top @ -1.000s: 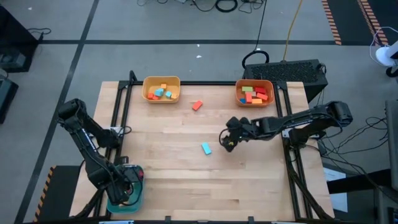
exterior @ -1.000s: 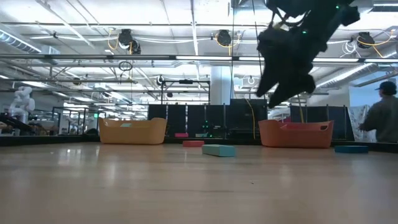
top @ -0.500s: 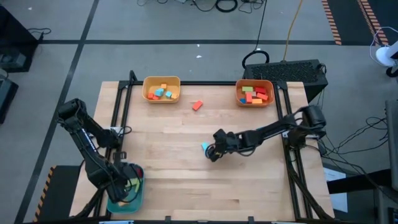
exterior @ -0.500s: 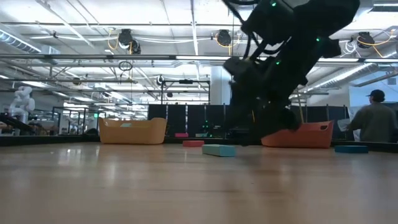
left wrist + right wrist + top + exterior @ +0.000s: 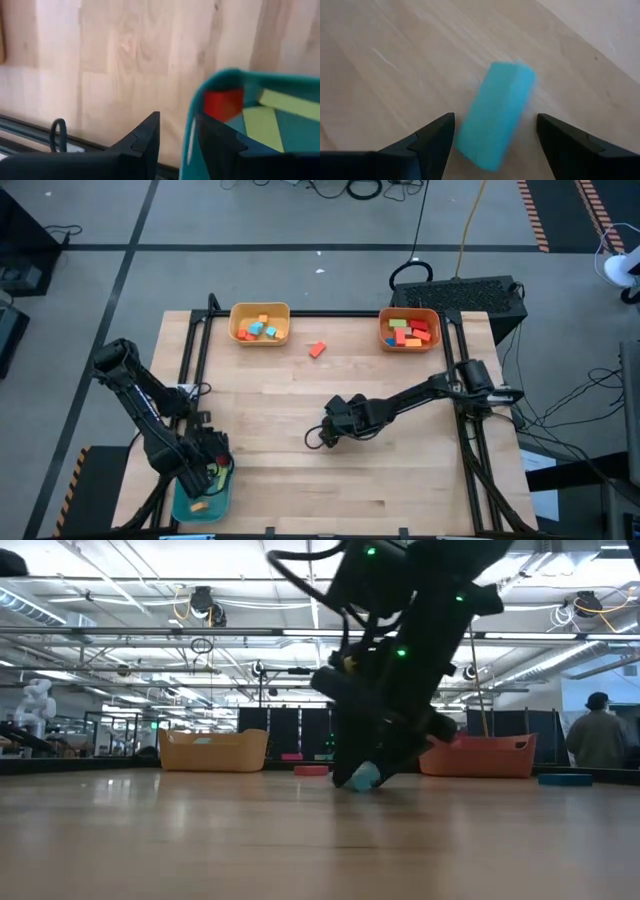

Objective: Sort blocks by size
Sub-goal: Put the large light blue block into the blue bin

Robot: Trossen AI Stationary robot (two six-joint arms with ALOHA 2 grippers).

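Observation:
A light blue block (image 5: 496,120) lies flat on the wooden table near its middle; it also shows in the low view (image 5: 362,778). My right gripper (image 5: 325,430) is low over it, open, with one finger on either side of the block and not touching it. A red-orange block (image 5: 317,349) lies on the table toward the far edge. My left gripper (image 5: 207,468) hangs at the near left over the rim of the teal bin (image 5: 196,107), fingers a little apart and empty. The bin holds red (image 5: 222,104) and green (image 5: 260,122) blocks.
A yellow bin (image 5: 260,310) and an orange bin (image 5: 410,314), each holding several blocks, stand at the far edge. The teal bin (image 5: 205,505) stands at the near left corner. Bare table lies around the light blue block. A person stands in the room behind (image 5: 598,735).
My right gripper has swung from the right toward the table's left and near edge and come down over the light blue block, which has stayed in place. My left gripper has drawn back a little toward the far edge over the teal bin.

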